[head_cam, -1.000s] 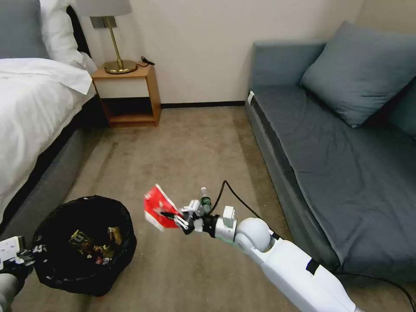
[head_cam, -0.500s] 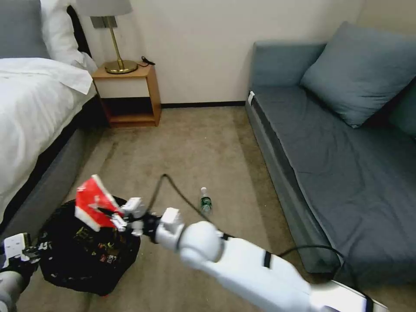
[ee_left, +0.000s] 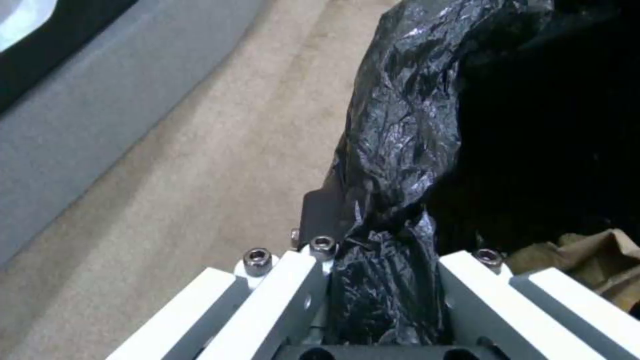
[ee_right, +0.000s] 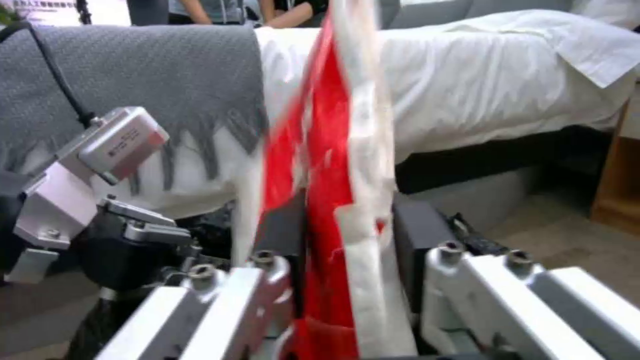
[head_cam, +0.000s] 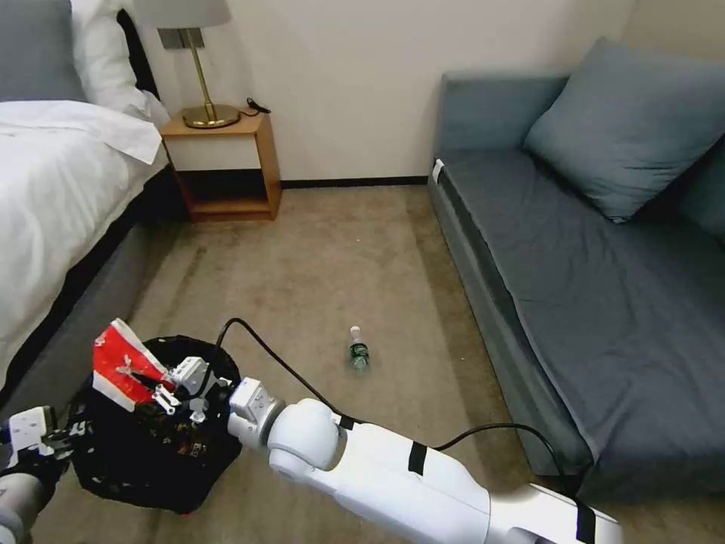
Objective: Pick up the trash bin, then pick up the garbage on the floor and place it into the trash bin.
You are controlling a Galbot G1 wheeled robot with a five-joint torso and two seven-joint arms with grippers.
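The trash bin (head_cam: 124, 472), lined with a crinkly black bag (ee_left: 407, 150), hangs at the lower left over the floor (head_cam: 317, 264). My left gripper (head_cam: 47, 440) (ee_left: 383, 280) is shut on the bag at its rim. My right gripper (head_cam: 162, 393) (ee_right: 347, 235) is opening, letting go of the red-and-white wrapper (head_cam: 121, 363) (ee_right: 327, 150) just above the bin's opening. A crumpled tan paper bag (ee_left: 600, 260) lies inside the bin. The small clear bottle (head_cam: 359, 353) with a green label lies on the carpet to the right of the bin.
A bed (head_cam: 53, 196) runs along the left, close behind the bin. A wooden nightstand (head_cam: 226, 166) with a lamp stands at the back wall. A grey sofa (head_cam: 604, 264) lines the right side. My right arm's black cable (head_cam: 279, 363) loops over the carpet.
My right arm has swung left with the red-and-white wrapper, from mid-floor near the bottle to over the bin. The left gripper has kept hold of the bin.
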